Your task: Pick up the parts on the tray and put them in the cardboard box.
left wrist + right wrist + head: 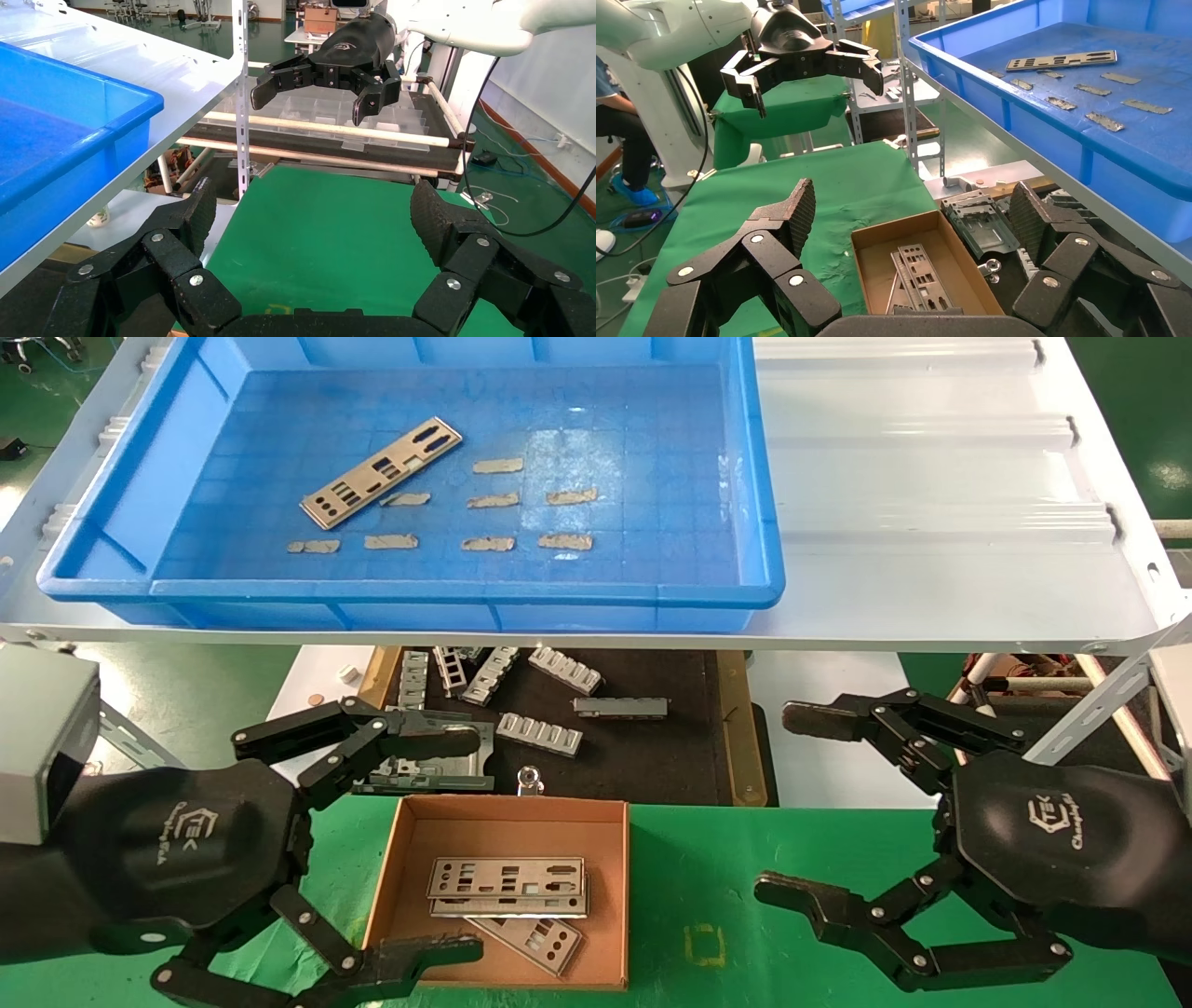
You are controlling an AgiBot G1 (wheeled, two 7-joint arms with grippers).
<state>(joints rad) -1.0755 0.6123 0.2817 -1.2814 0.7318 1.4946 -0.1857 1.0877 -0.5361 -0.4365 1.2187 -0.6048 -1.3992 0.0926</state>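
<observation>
One silver-grey punched plate [381, 473] lies slanted on the floor of the blue tray [447, 590], left of centre; it also shows in the right wrist view [1061, 60]. The cardboard box [404, 825] sits on the green table below the shelf and holds three plates [507, 889], also seen in the right wrist view [919, 276]. My left gripper [456, 845] is open and empty, low at the box's left side. My right gripper [787, 806] is open and empty over the green table, right of the box.
Tan tape strips [494, 500] are stuck to the tray floor. The tray stands on a white shelf [931, 523]. Under it, behind the box, a black mat [633, 747] holds ribbed grey bars [538, 733] and a metal bracket [438, 770].
</observation>
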